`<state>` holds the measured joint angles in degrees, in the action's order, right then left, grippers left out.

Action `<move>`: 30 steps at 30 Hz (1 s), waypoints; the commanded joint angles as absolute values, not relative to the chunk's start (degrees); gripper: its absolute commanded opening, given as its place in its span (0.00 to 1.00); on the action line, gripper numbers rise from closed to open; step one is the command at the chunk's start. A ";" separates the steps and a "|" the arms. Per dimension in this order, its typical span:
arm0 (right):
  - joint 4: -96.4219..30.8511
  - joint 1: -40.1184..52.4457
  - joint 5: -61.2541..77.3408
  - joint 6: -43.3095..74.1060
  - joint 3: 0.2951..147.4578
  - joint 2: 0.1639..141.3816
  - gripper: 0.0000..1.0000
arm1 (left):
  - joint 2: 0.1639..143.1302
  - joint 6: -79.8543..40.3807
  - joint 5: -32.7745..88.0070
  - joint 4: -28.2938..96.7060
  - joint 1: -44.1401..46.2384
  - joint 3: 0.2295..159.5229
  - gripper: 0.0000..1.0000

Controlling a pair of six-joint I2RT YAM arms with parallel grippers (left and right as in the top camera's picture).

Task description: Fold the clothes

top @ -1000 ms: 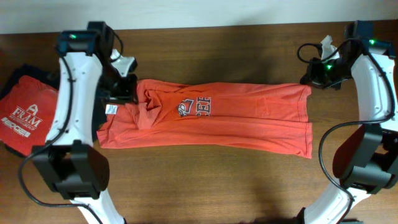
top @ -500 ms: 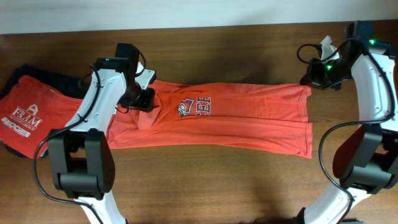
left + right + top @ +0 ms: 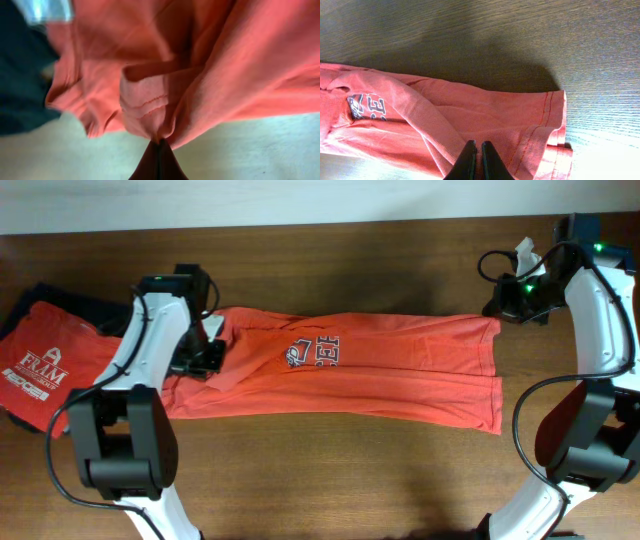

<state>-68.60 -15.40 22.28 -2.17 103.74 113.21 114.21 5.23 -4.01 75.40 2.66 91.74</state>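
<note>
Overhead, a dark brown wooden table (image 3: 330, 470) fills the view, with a pale strip of wall (image 3: 300, 200) along its far edge. An orange-red T-shirt (image 3: 400, 375) lies stretched sideways across the middle of the table. Its grey-white lettering (image 3: 315, 352) faces up near its middle.

The left gripper (image 3: 205, 356) sits at the T-shirt's bunched left end, jaws closed tight on a fold of orange fabric. The left wrist view shows the cloth gathered at the fingertips. The right gripper (image 3: 503, 305) is at the far right corner by the hem, jaws closed and pinching a ridge of fabric.

At the table's left edge, a folded red shirt (image 3: 45, 365) with a white logo rests on a dark garment (image 3: 55, 298), just beside the T-shirt.
</note>
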 commanded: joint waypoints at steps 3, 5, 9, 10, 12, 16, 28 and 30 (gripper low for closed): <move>-68.31 -15.35 21.76 -2.79 103.79 112.81 0.05 | 112.51 1.63 -6.13 79.35 0.49 91.57 0.01; -68.27 -15.35 21.76 -2.79 103.79 112.81 0.06 | 112.51 1.65 -2.42 80.23 0.08 91.55 0.01; -68.27 -15.35 21.76 -2.79 103.79 112.81 0.06 | 112.51 1.67 2.57 81.73 0.03 91.55 0.15; -68.27 -15.35 21.76 -2.79 103.79 112.81 0.06 | 112.51 1.72 3.22 82.72 0.05 91.55 0.15; -68.27 -15.35 21.76 -2.79 103.79 112.81 0.06 | 112.51 1.74 3.27 84.23 0.05 91.55 0.05; -68.14 -15.35 21.76 -2.79 103.79 112.81 0.05 | 112.46 1.74 3.75 81.47 0.10 91.55 0.01; -68.12 -15.35 21.76 -2.76 103.79 112.86 0.06 | 114.39 4.80 7.29 51.22 4.58 87.44 0.10; -68.14 -15.35 21.78 -2.76 103.79 112.86 0.06 | 115.48 4.80 7.33 50.28 5.13 86.85 0.13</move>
